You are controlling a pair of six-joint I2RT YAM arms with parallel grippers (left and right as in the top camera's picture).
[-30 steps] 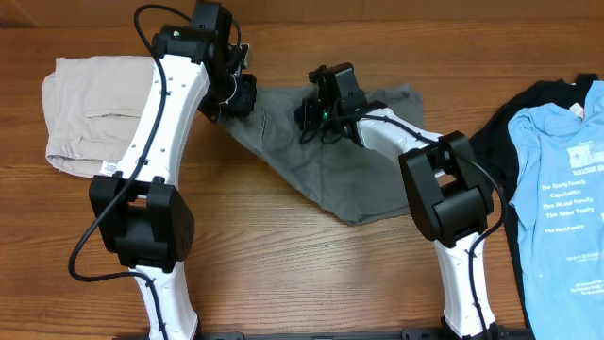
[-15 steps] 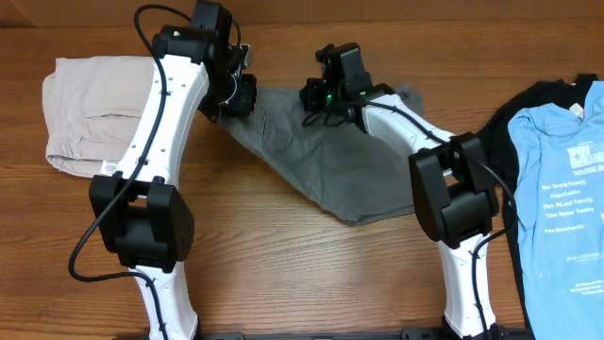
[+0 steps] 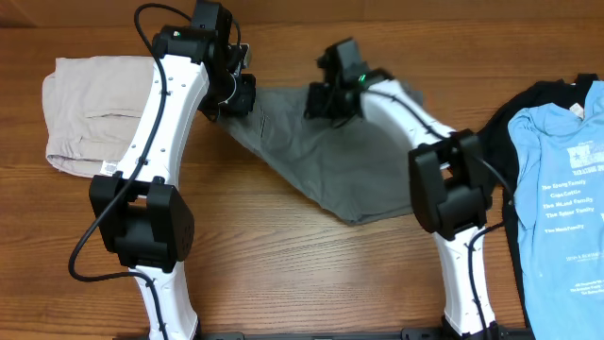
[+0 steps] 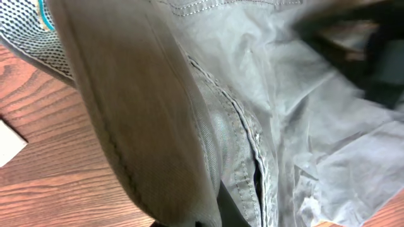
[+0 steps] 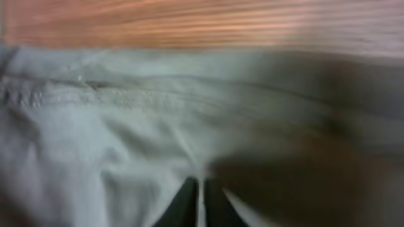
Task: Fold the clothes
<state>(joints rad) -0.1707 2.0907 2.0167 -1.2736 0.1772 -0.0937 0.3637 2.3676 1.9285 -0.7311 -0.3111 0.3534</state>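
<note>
The medium-grey shorts [image 3: 321, 170] lie spread on the table's middle, tapering to a point at the front. My left gripper [image 3: 243, 97] is shut on their far left corner. In the left wrist view the grey cloth [image 4: 284, 94], with a stitched seam, drapes over the fingers [image 4: 218, 211]. My right gripper [image 3: 323, 102] is shut but empty over the shorts' far part. In the blurred right wrist view the grey cloth [image 5: 95, 145] lies beneath the closed fingertips [image 5: 199, 202]. The beige shorts [image 3: 85, 113] lie folded at the left. The light blue printed T-shirt [image 3: 557, 189] lies on the black garment [image 3: 514, 118] at the right.
The wooden table [image 3: 283, 274] shows bare wood in front of the grey shorts. The two arm bases stand at the front edge, left [image 3: 146, 227] and right [image 3: 458, 208]. The T-shirt runs off the right edge of the view.
My right gripper has shifted toward the far edge of the table and turned, moving over the grey cloth without holding it. The left arm and the other clothes have not moved.
</note>
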